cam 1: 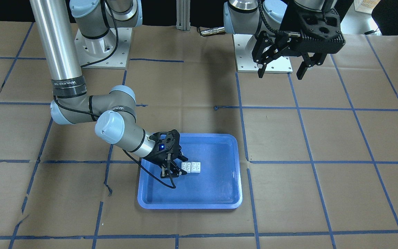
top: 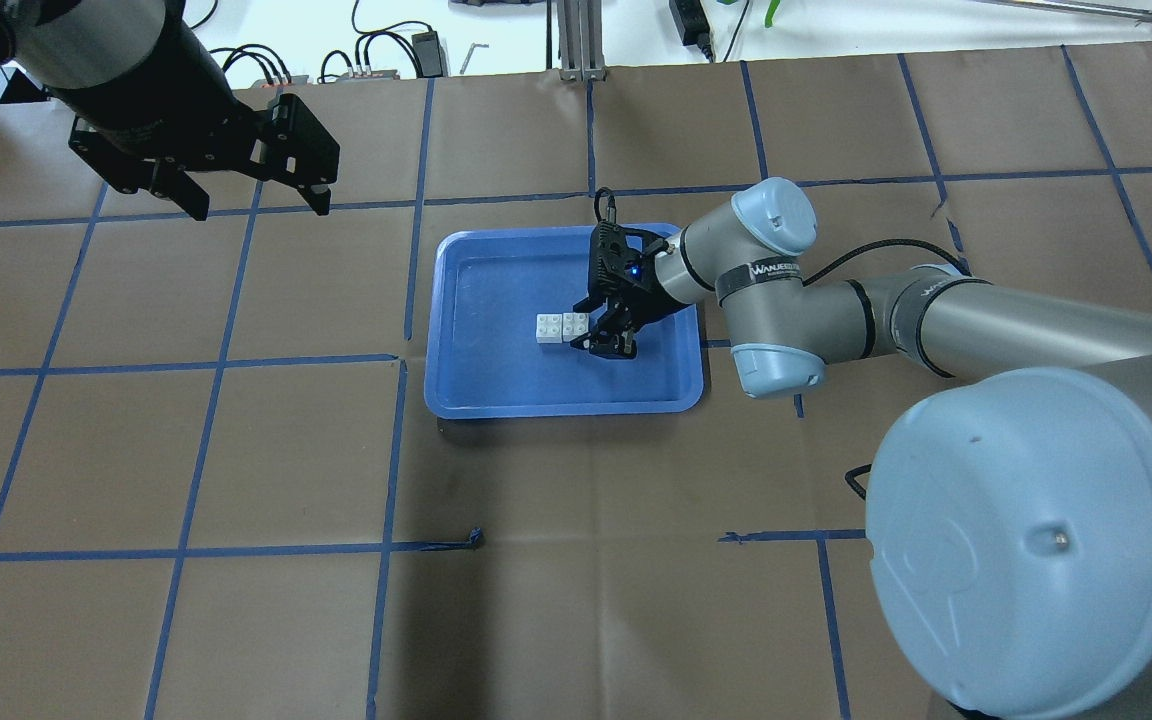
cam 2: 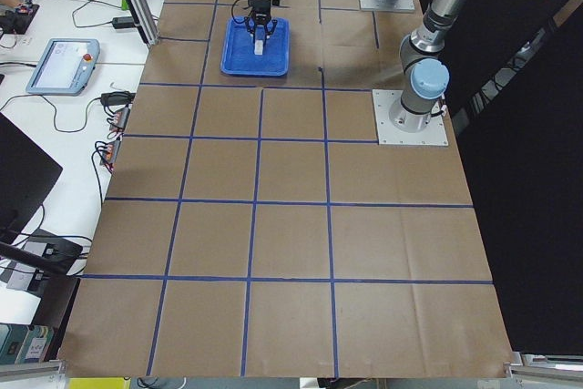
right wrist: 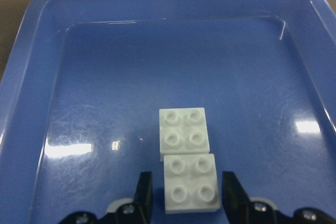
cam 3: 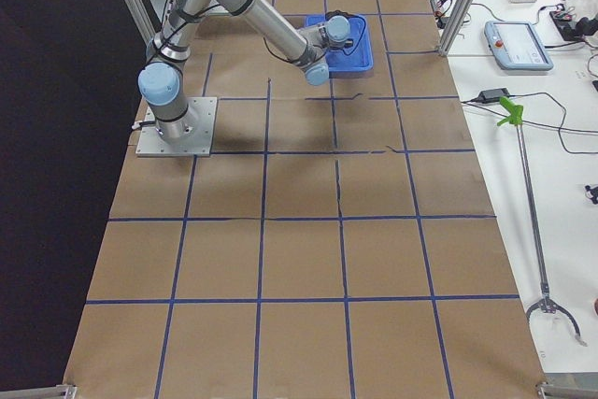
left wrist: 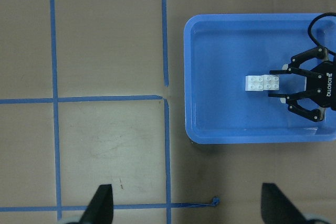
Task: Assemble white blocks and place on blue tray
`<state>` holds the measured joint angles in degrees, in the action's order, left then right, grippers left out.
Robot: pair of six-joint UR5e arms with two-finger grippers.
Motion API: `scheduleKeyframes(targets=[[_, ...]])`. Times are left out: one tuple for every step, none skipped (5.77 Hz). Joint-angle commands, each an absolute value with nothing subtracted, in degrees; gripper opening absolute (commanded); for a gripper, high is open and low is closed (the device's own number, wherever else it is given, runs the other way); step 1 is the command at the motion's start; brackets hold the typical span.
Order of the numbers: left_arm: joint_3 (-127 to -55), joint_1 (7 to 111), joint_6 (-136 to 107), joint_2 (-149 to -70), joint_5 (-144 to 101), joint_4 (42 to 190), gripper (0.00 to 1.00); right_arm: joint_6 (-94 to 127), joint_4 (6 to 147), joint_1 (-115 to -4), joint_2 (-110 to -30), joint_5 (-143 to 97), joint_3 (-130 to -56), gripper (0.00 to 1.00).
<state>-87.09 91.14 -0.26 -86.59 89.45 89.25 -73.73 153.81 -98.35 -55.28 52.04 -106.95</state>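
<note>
Two white blocks (right wrist: pixel 184 132) lie side by side, touching, studs up, on the floor of the blue tray (right wrist: pixel 105 77). They also show in the front view (cam 1: pixel 191 167), the overhead view (top: pixel 561 327) and the left wrist view (left wrist: pixel 262 82). My right gripper (cam 1: pixel 173 172) is low in the tray, open. Its fingers (right wrist: pixel 144 187) stand on either side of the nearer block (right wrist: pixel 190 182) with small gaps. My left gripper (top: pixel 258 200) is open and empty, held high above the table, far from the tray (top: pixel 496 370).
The table is brown paper with a blue tape grid. The two arm bases (cam 1: pixel 100 45) stand at the robot side. Cables, a teach pendant (cam 2: pixel 62 66) and other gear lie on white benches beyond the table's far edge.
</note>
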Motion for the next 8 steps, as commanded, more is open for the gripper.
scheduleKeyframes(targets=[[-87.19, 91.14, -0.26, -86.57, 89.39, 89.21, 0.99, -72.69, 153.81, -98.35, -55.37, 52.12, -106.53, 0.99], [-87.19, 91.14, -0.35, -86.40, 89.47, 89.30, 0.99, -70.68, 153.72, -98.26, -55.89, 52.47, -105.83, 1.00], [-87.19, 91.14, -0.35, -86.40, 89.47, 89.30, 0.99, -65.36, 152.85, -97.83, -56.51, 55.08, -104.25, 1.00], [-87.27, 91.14, -0.35, -86.40, 89.47, 89.30, 0.99, -57.73, 150.32, -97.47, -59.04, 58.50, -104.33, 1.00], [-87.28, 91.14, -0.35, -86.40, 89.47, 89.30, 0.99, -55.05, 141.94, -97.30, -63.15, 64.02, -104.24, 1.00], [-87.28, 91.14, -0.35, -86.22, 89.65, 89.47, 0.99, -52.24, 135.07, -96.51, -66.59, 68.94, -104.06, 1.00], [-87.36, 91.14, -0.35, -86.13, 89.74, 89.65, 0.99, -45.25, 132.39, -94.68, -69.49, 75.17, -104.15, 1.00], [-87.45, 91.14, -0.44, -86.05, 89.74, 89.65, 0.99, -41.87, 126.10, -92.31, -72.48, 78.19, -104.06, 1.00]])
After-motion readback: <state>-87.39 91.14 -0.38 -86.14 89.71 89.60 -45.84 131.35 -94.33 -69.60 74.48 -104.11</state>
